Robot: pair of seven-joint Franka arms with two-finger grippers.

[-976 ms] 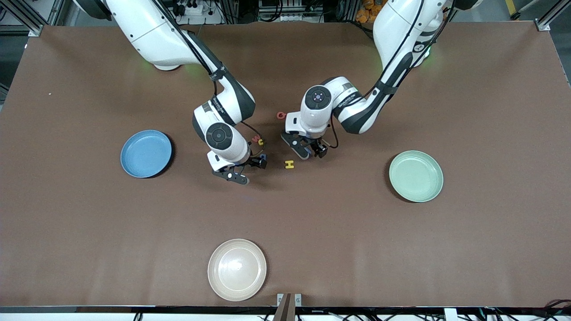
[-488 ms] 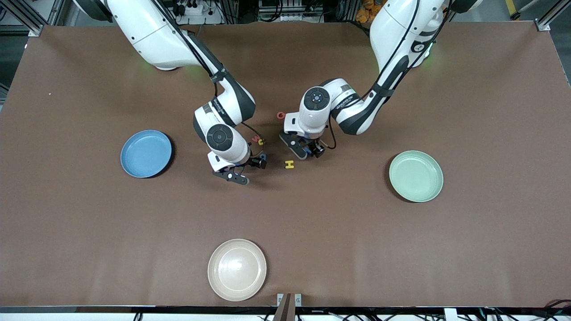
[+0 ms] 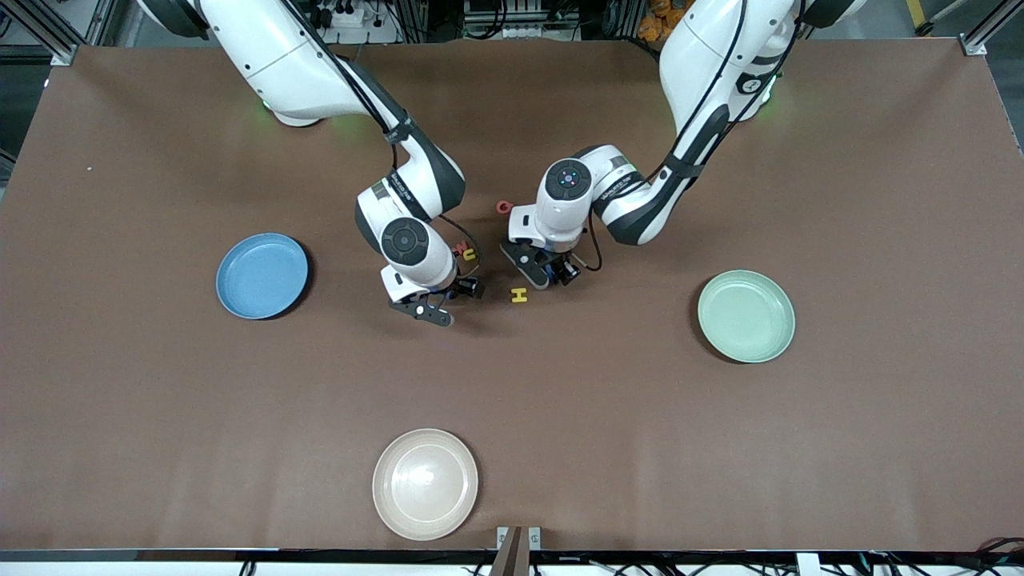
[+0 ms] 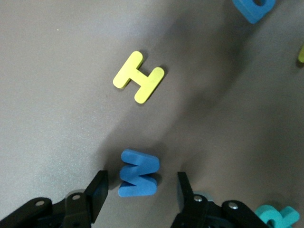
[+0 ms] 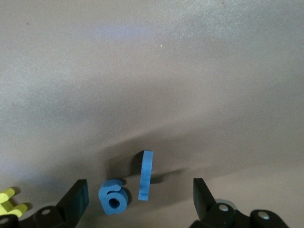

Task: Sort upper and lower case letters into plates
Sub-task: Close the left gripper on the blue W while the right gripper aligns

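The letters sit mid-surface in the front view, yellow H (image 3: 519,295) between my two low tools. Left wrist view: left tool (image 4: 140,192) open astride the blue W (image 4: 138,173), so I judge closing comes next. Right wrist view: right tool (image 5: 141,197) wide open around blue g (image 5: 113,196) and an on-edge blue letter (image 5: 145,175); I'd need to single one out.

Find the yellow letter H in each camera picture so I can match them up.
Front view: yellow H lies flat on the table, near the left gripper.
Left wrist view: the H lies flat, past the blue W that sits between the fingers.
Right wrist view: the H is partly visible at the lower-left edge.
Shared landmark: the left gripper itself.
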